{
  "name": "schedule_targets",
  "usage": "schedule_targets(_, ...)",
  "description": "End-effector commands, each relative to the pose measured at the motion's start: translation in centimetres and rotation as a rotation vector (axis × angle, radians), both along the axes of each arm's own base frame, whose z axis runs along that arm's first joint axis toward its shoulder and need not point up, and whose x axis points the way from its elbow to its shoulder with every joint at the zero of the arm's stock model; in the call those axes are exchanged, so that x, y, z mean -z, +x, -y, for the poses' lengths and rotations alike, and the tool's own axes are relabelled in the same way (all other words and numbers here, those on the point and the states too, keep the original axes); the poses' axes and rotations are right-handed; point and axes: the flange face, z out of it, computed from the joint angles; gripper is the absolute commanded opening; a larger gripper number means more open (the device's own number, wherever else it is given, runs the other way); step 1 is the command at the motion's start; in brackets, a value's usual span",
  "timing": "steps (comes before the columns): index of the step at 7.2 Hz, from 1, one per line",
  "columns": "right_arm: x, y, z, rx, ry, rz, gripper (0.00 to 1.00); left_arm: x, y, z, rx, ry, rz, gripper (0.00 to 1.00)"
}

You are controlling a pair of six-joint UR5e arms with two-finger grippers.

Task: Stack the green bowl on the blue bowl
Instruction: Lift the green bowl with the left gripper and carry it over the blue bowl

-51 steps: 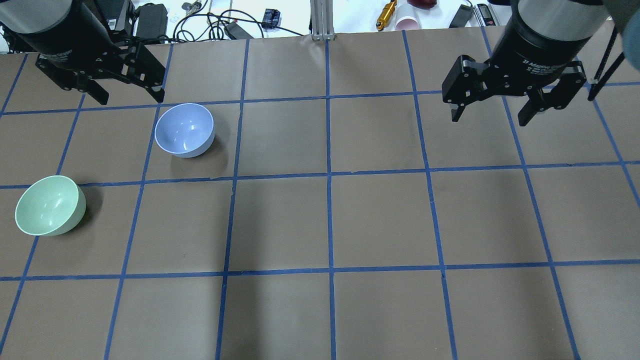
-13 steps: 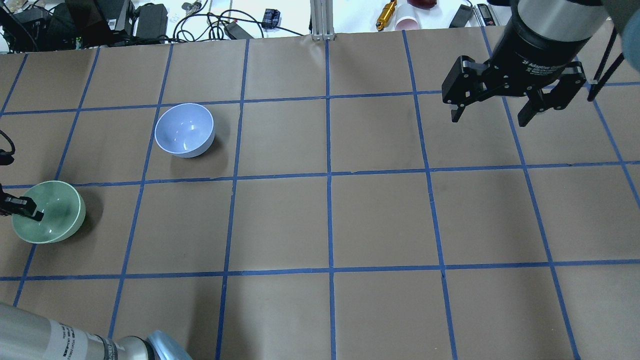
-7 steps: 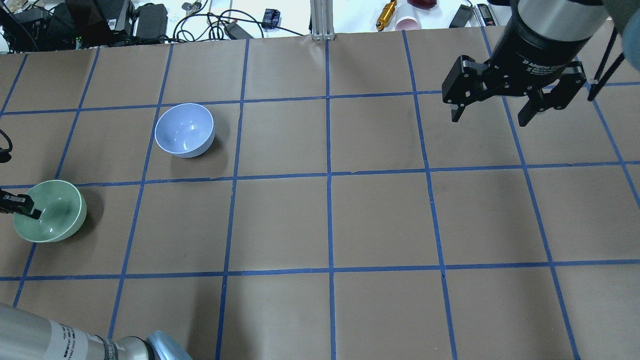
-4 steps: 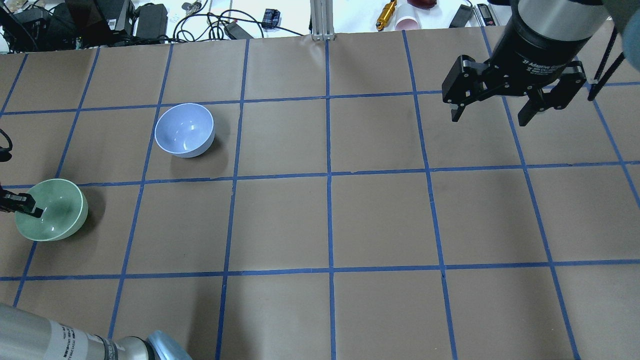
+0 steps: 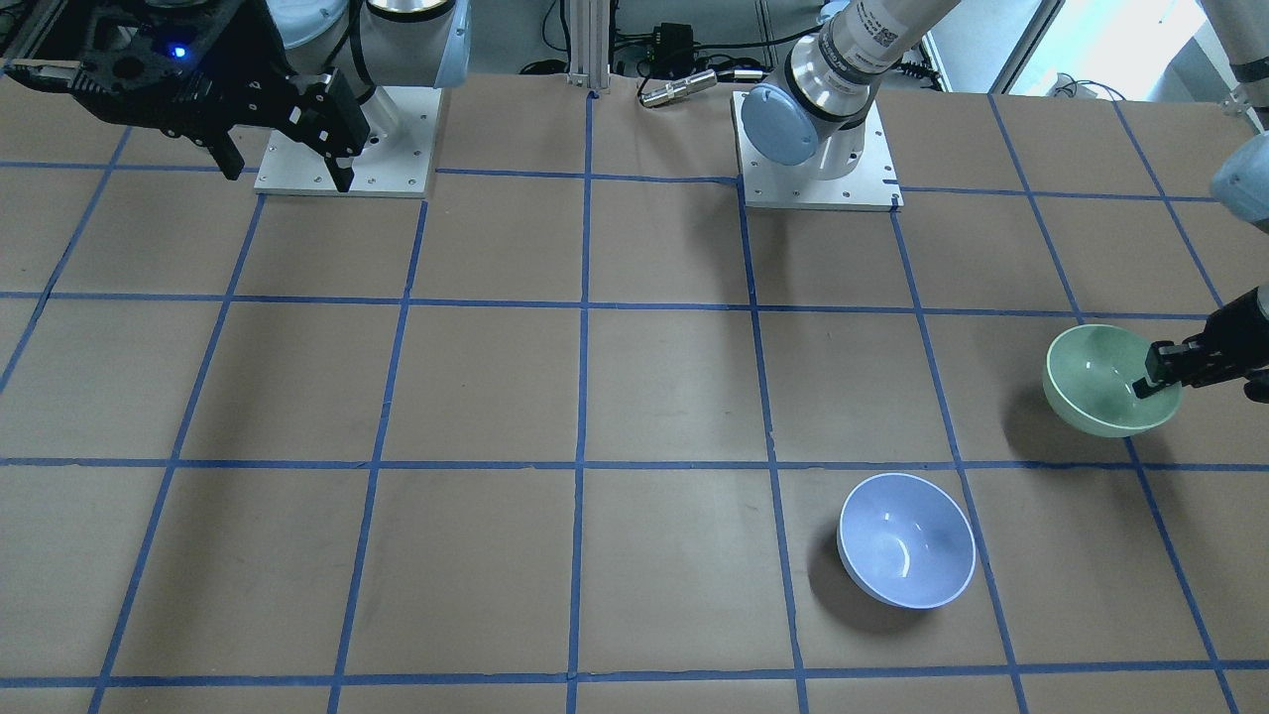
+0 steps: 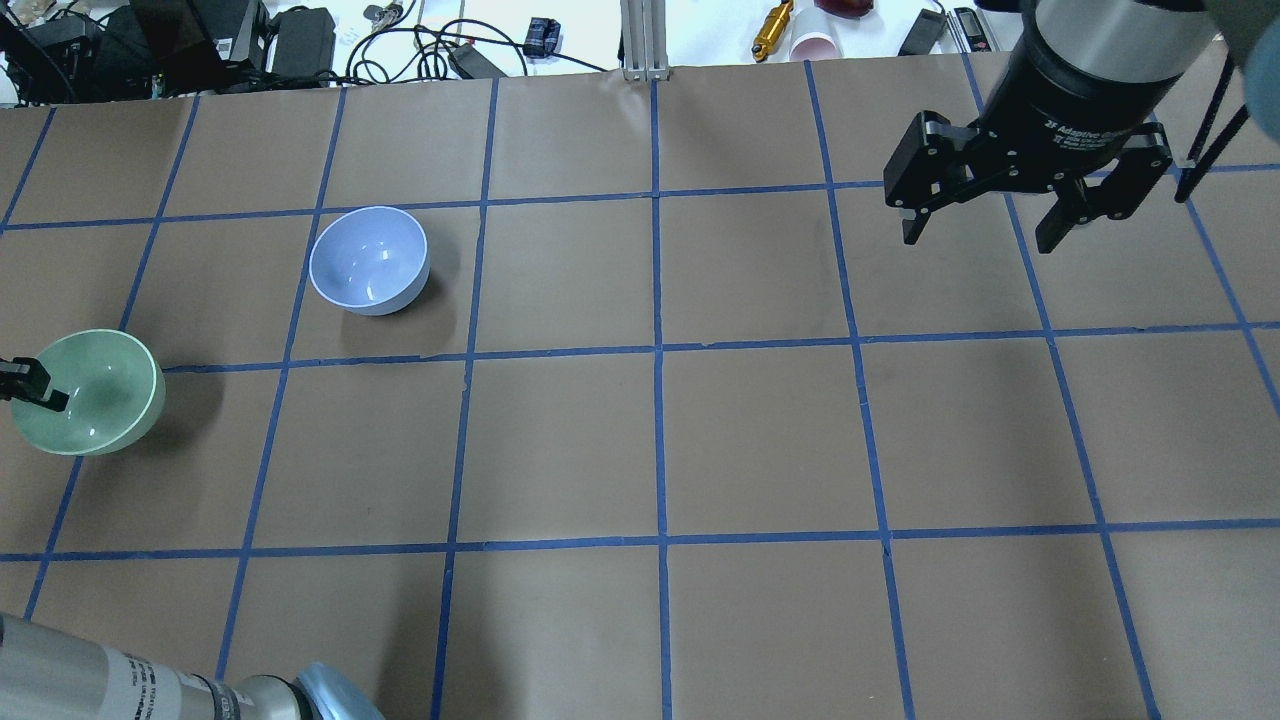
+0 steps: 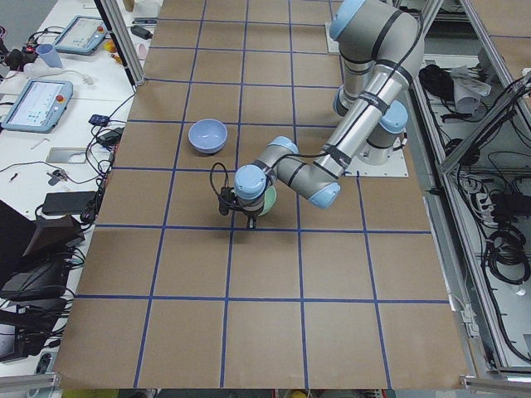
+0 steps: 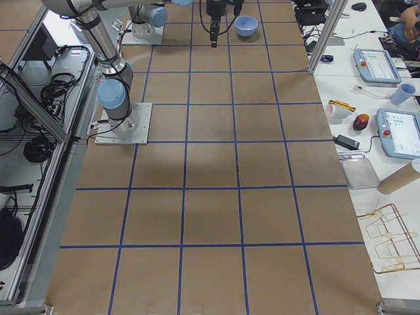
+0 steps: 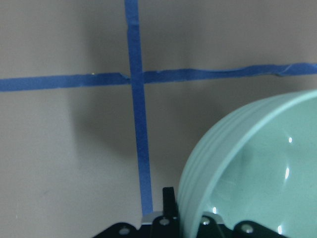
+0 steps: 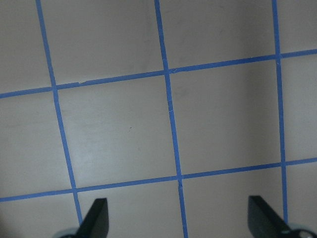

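The left gripper (image 6: 42,396) was clamped on the rim of the green bowl (image 6: 98,402), whose mouth faced upward. The blue bowl (image 6: 368,262) sat upright nearby. The right gripper (image 6: 985,218) hung with its fingers spread.

The left gripper (image 5: 1156,375) pinches the green bowl (image 5: 1095,387) by the rim, one finger inside, so the bowl's body takes up the room just off the fingertips. The blue bowl (image 5: 904,540) sits forward and to this gripper's right. The stretch between the two bowls is bare table paper (image 6: 560,440) crossed by flat tape lines. The blue bowl is mouth up, open from above. The left arm's forearm (image 6: 110,675) lies low behind the gripper, toward the robot. The right gripper (image 6: 978,240) hangs with jaws wide, far off to the right, well apart. Cables and boxes (image 6: 300,40) lie past the table's far edge, beyond the blue bowl.
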Motion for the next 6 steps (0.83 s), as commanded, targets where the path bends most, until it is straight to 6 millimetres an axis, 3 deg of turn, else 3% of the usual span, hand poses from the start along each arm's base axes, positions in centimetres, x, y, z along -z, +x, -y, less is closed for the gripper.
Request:
schedule_targets(1,0.0,-0.1,0.0,0.002,-0.002,0.0,1.0,-2.9,-1.5,1.2,-0.029,0.002,-0.036,0.0)
schedule_targets(3,0.0,0.0,0.0,0.0,-0.002,0.0,1.0,-5.5,-5.3,2.5,-0.056,0.012,-0.034,0.0)
schedule_targets(5,0.0,0.0,0.0,0.0,0.0,0.0,1.0,-8.4,-12.7,6.0,-0.029,0.003,-0.003,0.0)
schedule_targets(6,0.0,0.0,0.0,0.0,-0.002,0.0,1.0,-9.4,-15.2,7.1,-0.029,0.016,-0.013,0.0)
